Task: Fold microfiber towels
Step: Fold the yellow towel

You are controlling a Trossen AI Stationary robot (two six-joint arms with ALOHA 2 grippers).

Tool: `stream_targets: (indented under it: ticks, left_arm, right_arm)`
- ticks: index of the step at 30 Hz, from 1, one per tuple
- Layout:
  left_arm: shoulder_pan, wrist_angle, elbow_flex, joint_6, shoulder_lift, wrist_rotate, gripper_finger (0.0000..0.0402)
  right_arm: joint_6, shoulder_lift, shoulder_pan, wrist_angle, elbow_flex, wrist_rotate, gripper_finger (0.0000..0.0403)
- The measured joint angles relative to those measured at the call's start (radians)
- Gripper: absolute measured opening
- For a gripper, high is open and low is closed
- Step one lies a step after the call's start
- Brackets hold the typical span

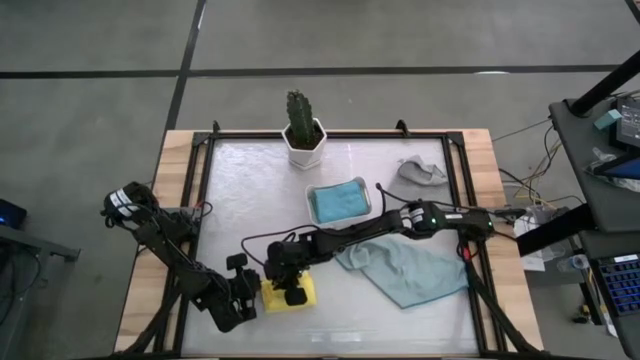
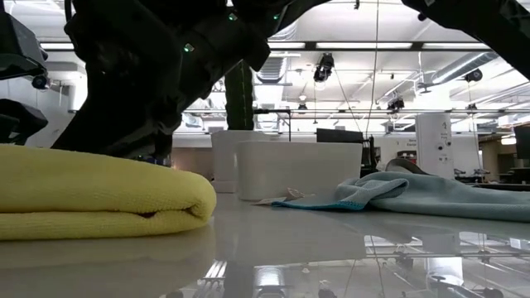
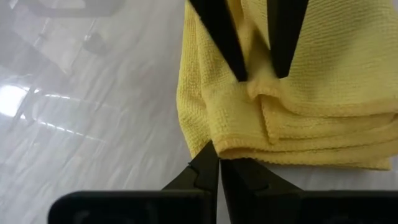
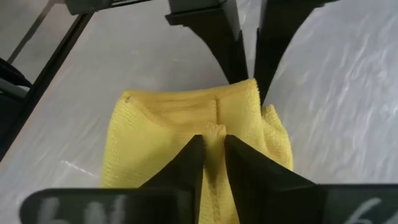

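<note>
A yellow microfiber towel [image 1: 285, 292] lies folded into a small thick pad near the table's front, left of centre; in the low view the yellow towel [image 2: 99, 199] shows its rounded fold. My right gripper [image 4: 212, 146] reaches across from the right and is shut on a ridge on top of it. My left gripper [image 3: 217, 165] stands at the pad's left edge, fingers shut. A pale teal towel [image 1: 410, 270] lies crumpled flat to the right. A blue towel [image 1: 338, 200] sits in a white tray. My left gripper's shut fingertips [image 3: 211, 158] meet the pad's layered edge near a corner [image 3: 214, 146], coming slanting down from the table's left; whether any cloth is between them, I cannot tell. My right gripper pinches a raised ridge of the pad's top layer [image 4: 214, 127] between its two fingers, slanting down from the right. The rest of the pad lies on the table.
A cactus in a white pot [image 1: 303, 135] stands at the far edge. A grey towel [image 1: 420, 172] lies at the far right corner. The white tray [image 1: 365, 195] sits just behind the right arm. A black frame [image 1: 200, 200] borders the work surface.
</note>
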Motion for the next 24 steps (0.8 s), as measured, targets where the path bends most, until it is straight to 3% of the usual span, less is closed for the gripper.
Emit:
stream_targets:
  ticks: [6,17,24]
  left_arm:
    - [0.000,0.000,-0.002,0.000,0.000,0.000,0.0000]
    - [0.000,0.000,-0.005,0.000,0.000,-0.001,0.0000]
    - [0.000,0.002,-0.006,0.001,0.000,-0.002,0.0000]
  right_arm:
    - [-0.014,0.000,0.010,-0.003,-0.002,0.007,0.0013]
    - [-0.044,-0.003,0.009,0.033,0.045,0.014,0.0009]
    - [-0.066,0.006,0.009,0.101,0.043,0.087,0.0009]
